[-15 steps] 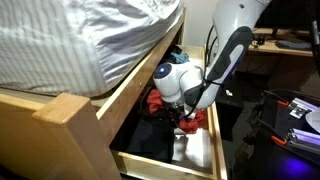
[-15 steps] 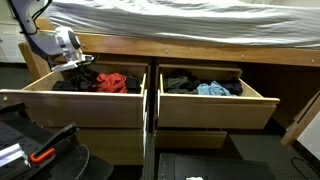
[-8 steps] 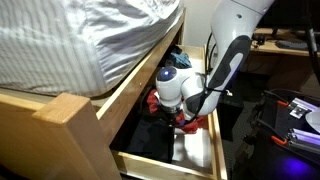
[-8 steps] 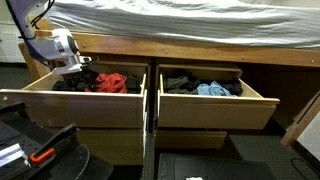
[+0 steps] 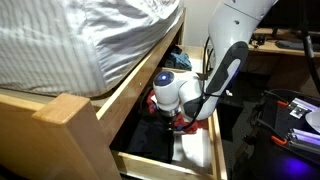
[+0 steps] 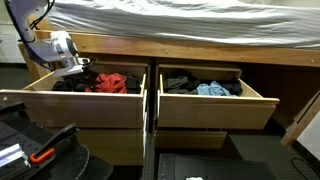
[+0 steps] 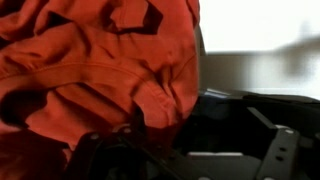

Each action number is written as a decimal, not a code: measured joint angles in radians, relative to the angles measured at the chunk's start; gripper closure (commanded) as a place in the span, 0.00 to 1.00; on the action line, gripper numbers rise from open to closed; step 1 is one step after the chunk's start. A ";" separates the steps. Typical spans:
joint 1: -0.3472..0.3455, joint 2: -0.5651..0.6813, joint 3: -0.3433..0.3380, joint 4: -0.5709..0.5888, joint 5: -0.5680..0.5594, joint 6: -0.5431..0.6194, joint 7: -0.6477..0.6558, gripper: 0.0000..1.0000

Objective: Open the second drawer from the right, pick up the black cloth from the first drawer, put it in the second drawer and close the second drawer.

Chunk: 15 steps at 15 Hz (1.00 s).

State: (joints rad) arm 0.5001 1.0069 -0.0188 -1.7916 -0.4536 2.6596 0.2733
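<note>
Black cloth lies ungrabbed in first drawer, at 9 o'clock of red cloth; gripper has dropped lower toward it (jaws wide, empty), so pickup looks next, second drawer already open

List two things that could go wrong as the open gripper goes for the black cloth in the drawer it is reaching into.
1. The gripper hangs right over the red cloth, which fills the left half or so of the wrist view. The black cloth lies beside it, so the jaws may well catch red fabric instead, or both.
2. In an exterior view the gripper sits low near a side wall of the first drawer; lifting carelessly might knock it.
</note>
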 measured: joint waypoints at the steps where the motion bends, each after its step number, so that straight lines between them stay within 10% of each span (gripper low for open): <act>1: 0.020 0.020 -0.004 0.023 -0.009 -0.004 -0.022 0.00; 15: 0.133 0.132 -0.028 0.211 -0.015 -0.186 -0.208 0.00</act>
State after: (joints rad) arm 0.6334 1.1386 -0.0472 -1.5806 -0.4684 2.4735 0.0650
